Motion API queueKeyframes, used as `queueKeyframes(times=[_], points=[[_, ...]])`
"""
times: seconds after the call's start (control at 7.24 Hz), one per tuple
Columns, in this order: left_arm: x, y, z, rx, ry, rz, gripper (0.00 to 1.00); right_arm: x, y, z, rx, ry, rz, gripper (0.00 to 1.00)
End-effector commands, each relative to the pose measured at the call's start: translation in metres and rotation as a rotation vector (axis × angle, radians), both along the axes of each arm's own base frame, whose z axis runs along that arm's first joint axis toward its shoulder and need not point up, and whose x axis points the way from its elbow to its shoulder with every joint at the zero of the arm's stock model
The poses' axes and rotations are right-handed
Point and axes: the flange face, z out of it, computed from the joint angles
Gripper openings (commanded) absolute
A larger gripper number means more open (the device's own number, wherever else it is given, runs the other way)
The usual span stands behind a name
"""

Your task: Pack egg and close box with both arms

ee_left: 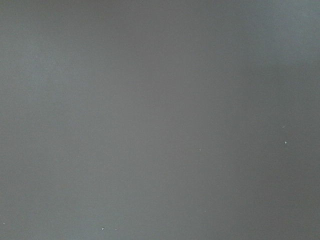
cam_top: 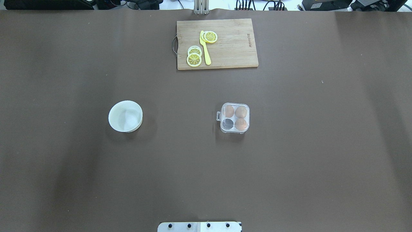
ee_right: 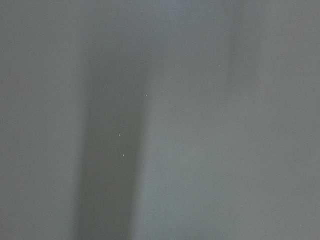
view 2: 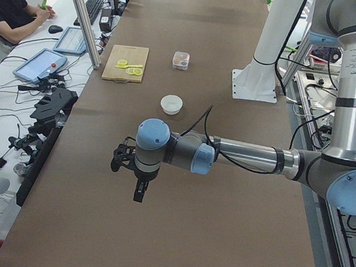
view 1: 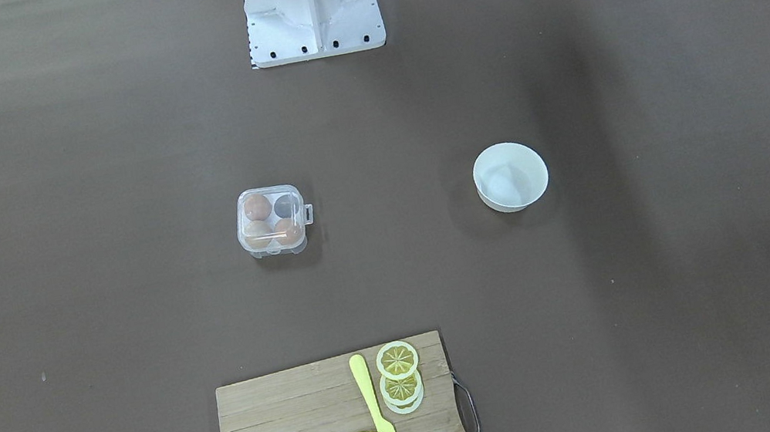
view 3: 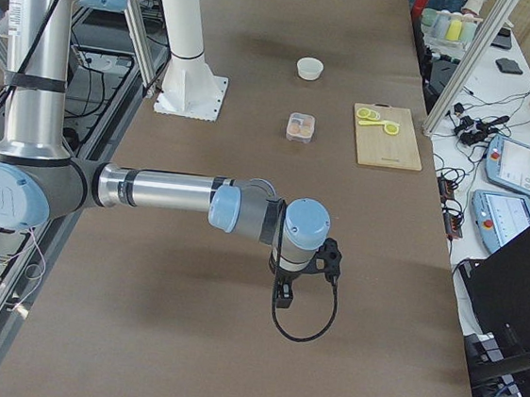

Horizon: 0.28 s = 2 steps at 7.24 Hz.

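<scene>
The clear box [cam_top: 235,118] [view 1: 272,221] sits mid-table with its lid down over the cells and its latch tab on the side facing the bowl. Three eggs lie inside, and the fourth cell looks dark. The dark cell is the one nearest the robot's base. My left gripper [view 2: 139,192] hangs over the table's left end, far from the box. My right gripper [view 3: 283,297] hangs over the right end. Both show only in the side views, so I cannot tell whether they are open or shut. The wrist views show only bare brown table.
A white round bowl [cam_top: 125,116] stands left of the box. At the far edge lies a wooden cutting board [cam_top: 231,54] with lemon slices [cam_top: 194,59] and a yellow knife [cam_top: 205,48]. The robot's white base [view 1: 310,2] is behind. A person sits beyond the table [view 2: 12,11].
</scene>
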Motion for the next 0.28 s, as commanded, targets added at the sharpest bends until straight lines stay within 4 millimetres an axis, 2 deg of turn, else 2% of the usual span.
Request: queueKeyframes(times=[0.0, 0.14], points=[[0.0001, 0.0004, 0.0008, -0.001, 0.001, 0.000, 0.98, -0.0001, 0.0013, 0.0007, -0.002, 0.000, 0.000, 1.00], [0.0004, 0.0012, 0.0020, -0.004, 0.005, 0.001, 0.98, 0.0000, 0.0006, 0.0000, -0.001, 0.000, 0.000, 1.00]])
